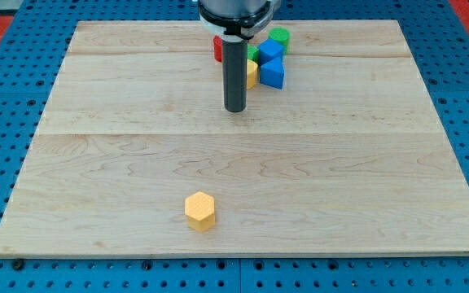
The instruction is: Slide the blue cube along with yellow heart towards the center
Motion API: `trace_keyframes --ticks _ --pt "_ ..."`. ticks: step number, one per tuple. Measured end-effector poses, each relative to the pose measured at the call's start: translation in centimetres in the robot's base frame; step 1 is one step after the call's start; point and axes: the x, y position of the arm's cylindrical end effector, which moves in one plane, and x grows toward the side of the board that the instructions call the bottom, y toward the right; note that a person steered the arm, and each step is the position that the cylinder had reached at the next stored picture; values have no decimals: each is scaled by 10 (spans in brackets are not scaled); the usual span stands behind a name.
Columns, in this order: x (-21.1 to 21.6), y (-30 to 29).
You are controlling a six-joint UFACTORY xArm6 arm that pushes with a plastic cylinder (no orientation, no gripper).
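Observation:
A blue cube (pixel 273 75) sits near the view's top, right of centre, in a tight cluster of blocks. A yellow block (pixel 252 76), likely the heart, lies just left of it, mostly hidden behind my rod. Another blue block (pixel 270 51) sits right below the cube. My tip (pixel 234 109) rests on the board below and left of the cluster, a short way from the yellow block, apart from it.
A red block (pixel 217 48), a green block (pixel 279 36) and a second small green block (pixel 253 54) crowd the same cluster by the wooden board's (pixel 96 122) top edge. A yellow hexagonal block (pixel 200 211) lies alone near the view's bottom.

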Motion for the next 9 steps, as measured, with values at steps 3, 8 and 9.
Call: trace_keyframes --ticks 3,8,9 --pt "-7 100" --pt "-113 86" --pt "-66 60"
